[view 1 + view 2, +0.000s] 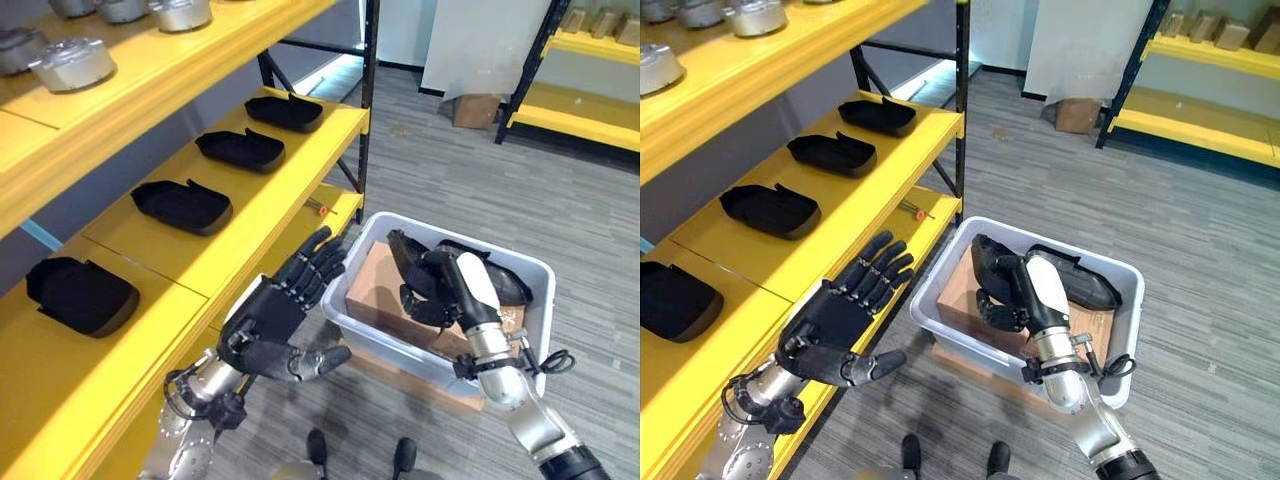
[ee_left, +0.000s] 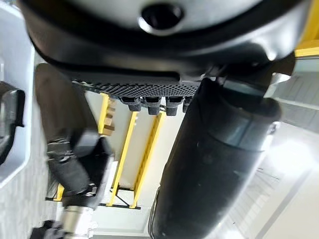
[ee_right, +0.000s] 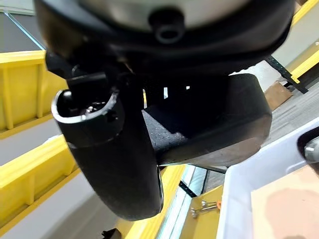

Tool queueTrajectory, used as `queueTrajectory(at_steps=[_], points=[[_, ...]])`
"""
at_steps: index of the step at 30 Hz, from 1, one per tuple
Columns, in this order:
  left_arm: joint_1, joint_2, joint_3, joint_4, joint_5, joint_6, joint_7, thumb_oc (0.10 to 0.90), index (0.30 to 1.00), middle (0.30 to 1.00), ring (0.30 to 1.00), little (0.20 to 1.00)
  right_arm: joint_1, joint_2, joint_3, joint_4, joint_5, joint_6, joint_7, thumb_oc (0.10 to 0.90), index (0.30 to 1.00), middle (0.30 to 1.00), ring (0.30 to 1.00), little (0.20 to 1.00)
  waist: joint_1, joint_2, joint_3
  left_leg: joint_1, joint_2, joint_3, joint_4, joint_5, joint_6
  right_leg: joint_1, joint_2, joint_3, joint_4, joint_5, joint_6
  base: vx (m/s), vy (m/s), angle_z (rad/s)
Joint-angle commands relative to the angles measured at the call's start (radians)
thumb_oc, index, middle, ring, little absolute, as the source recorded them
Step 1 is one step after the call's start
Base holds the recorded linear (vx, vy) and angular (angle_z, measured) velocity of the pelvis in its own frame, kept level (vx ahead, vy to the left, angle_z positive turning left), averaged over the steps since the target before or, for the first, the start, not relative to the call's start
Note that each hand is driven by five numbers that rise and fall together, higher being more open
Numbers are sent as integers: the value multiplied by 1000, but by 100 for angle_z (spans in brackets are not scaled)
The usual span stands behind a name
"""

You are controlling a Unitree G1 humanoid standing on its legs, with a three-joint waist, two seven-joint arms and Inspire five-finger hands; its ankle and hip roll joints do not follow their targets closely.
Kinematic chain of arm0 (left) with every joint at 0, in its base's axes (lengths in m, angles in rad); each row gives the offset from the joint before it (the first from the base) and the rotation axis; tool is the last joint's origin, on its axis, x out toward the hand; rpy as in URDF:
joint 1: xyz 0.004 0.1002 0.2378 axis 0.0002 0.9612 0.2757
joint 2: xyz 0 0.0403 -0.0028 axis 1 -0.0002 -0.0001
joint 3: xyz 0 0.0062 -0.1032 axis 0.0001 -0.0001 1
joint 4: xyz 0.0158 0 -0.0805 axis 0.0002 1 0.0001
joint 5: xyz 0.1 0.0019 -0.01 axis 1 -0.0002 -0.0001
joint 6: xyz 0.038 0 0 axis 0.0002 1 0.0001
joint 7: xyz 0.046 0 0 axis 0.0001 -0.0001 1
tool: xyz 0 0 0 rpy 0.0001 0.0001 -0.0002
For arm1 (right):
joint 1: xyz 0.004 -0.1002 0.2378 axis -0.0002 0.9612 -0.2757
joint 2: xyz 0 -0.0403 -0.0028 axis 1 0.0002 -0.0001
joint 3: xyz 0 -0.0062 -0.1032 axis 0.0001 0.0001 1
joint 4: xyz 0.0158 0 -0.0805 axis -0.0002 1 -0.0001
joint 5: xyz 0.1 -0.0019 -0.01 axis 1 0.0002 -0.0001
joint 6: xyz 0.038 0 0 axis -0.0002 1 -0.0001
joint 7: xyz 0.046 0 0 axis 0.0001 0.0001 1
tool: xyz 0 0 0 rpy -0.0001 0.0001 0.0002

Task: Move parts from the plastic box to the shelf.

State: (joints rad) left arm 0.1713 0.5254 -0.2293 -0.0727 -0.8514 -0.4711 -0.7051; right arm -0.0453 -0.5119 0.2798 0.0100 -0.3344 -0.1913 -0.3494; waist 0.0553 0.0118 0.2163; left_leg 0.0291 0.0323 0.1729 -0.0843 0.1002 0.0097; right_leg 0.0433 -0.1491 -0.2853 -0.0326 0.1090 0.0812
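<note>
**Black moulded parts: four on the yellow shelf, one more in the grey box**

Yellow shelving (image 1: pixel 290 170) runs along our left side, and on its middle level we see four black parts in a row, well apart from one another: the nearest part (image 1: pixel 80 295), the second part (image 1: pixel 182 206), the third part (image 1: pixel 241 149) and the farthest part (image 1: pixel 285 111). On the level above sit round silver metal pieces (image 1: pixel 72 62). On the shelf's lowest level, near the upright post, lies a small tool with a red tip (image 1: pixel 318 208).

On the grey striped floor just beside the shelf stands a pale grey plastic box (image 1: pixel 380 325), lined with brown cardboard (image 1: pixel 372 285). Inside it we see one more black part (image 1: pixel 505 280) lying toward the far side.

Our right hand (image 1: pixel 428 285) is held level above the box. Its fingers are curled round a black part (image 3: pixel 209 124); in the right wrist view that part sits pressed against the palm with the thumb beside it, and the box's pale rim is below.

Our left hand (image 1: pixel 270 315) hangs in the air between the shelf edge and the near-left corner of the box, touching neither. Its fingers are straight and spread, pointing away from us, with the thumb stretched out sideways; it holds nothing.

Across the room stands another yellow shelving unit (image 1: pixel 580 105), with a cardboard carton (image 1: pixel 475 108) on the floor beside it.
</note>
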Motion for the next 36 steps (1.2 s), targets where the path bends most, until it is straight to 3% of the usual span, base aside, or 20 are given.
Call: queueTrajectory(at_steps=[1,4,6,11,12,13,14,15,19,22,24,27,30,36], points=[[-64,15,54,-44,3,-47,-43,900,1000,1000,1000,1000,-131,-8,-61,-114,4,-140,-106,400,300,300,300,300,-1,-10,-67,50,-23,-19,19,-125,30,-35,83,78,309,-175,16,-168,-32,14],[-87,11,59,-45,-8,-27,-43,900,1000,1000,1000,1000,-149,-12,-64,-95,3,-161,-132,400,300,300,300,300,-2,-9,-62,21,-42,-49,54,-134,34,-60,131,107,343,-199,-8,-106,-62,52],[-103,6,59,-38,12,-20,-30,900,1000,1000,1000,1000,-165,-12,-60,-93,-31,-165,-173,400,300,300,300,300,13,-13,-44,-29,-69,-106,131,-143,26,-20,123,98,243,-222,-44,-114,-164,38],[-40,3,70,-60,34,-36,-54,900,1000,1000,1000,1000,-168,-41,-78,-125,-75,-155,-204,400,300,300,300,300,28,16,-34,-33,-84,-141,120,-127,18,-1,116,95,173,-202,-52,-83,-59,33],[-27,9,70,-64,53,-39,-52,900,1000,1000,1000,1000,-155,-47,-86,-135,-84,-147,-216,400,300,300,300,300,23,19,-39,-30,-82,-106,111,-126,13,11,110,77,143,-191,-47,-129,-27,34],[-33,21,67,-74,50,-17,-73,900,1000,1000,1000,1000,-131,-57,-110,-150,-82,-121,-231,400,300,300,300,300,-6,16,-46,-26,-50,31,115,-127,0,27,85,18,103,-173,-37,-127,-15,63],[-34,23,65,-76,49,-15,-74,900,1000,1000,1000,1000,-127,-59,-115,-153,-80,-119,-232,400,300,300,300,300,-12,15,-47,-25,-45,49,118,-129,-2,31,82,9,96,-170,-36,-186,38,108],[-46,34,52,-91,53,-6,-54,900,1000,1000,1000,1000,-110,-67,-128,-156,-87,-123,-243,400,300,300,300,300,-34,10,-51,-23,-14,122,133,-134,-11,37,62,-18,78,-161,-32,-121,53,125],[-56,61,37,-89,149,-39,64,900,1000,1000,1000,1000,-102,-87,-130,-146,-71,-182,-237,400,300,300,300,300,-50,-5,-51,-23,53,138,200,-150,-30,30,33,-17,86,-161,-38,-142,146,89],[-53,78,56,-95,183,-47,107,900,1000,1000,1000,1000,-107,-118,-134,-147,5,-212,-219,400,300,300,300,300,-51,-5,-56,-27,166,106,245,-48,-73,18,10,-8,100,-163,-52,-150,250,0],[-51,82,69,-102,209,-58,134,900,1000,1000,1000,1000,-112,-123,-132,-149,56,-227,-224,400,300,300,300,300,-52,4,-65,-7,191,55,236,-21,-84,1,-3,16,110,-162,-51,-129,345,-9],[-53,89,76,-106,282,-73,210,900,1000,1000,1000,1000,-127,-108,-121,-159,70,-242,-285,400,300,300,300,300,-50,25,-71,5,180,27,189,-20,-84,-5,-16,34,116,-160,-41,-119,336,-10],[-64,127,78,-122,470,-91,322,900,1000,1000,1000,1000,-124,-80,-151,-189,53,-233,-320,400,300,300,300,300,-49,36,-72,45,159,70,127,-83,-79,19,-57,-5,123,-151,-9,-164,401,13],[-16,205,143,-153,415,-79,271,900,1000,1000,1000,1000,-106,-73,-186,-243,8,-173,-342,400,300,300,300,300,-10,43,-87,85,99,73,31,-90,-58,50,-119,-70,72,-84,62,-143,287,31]])
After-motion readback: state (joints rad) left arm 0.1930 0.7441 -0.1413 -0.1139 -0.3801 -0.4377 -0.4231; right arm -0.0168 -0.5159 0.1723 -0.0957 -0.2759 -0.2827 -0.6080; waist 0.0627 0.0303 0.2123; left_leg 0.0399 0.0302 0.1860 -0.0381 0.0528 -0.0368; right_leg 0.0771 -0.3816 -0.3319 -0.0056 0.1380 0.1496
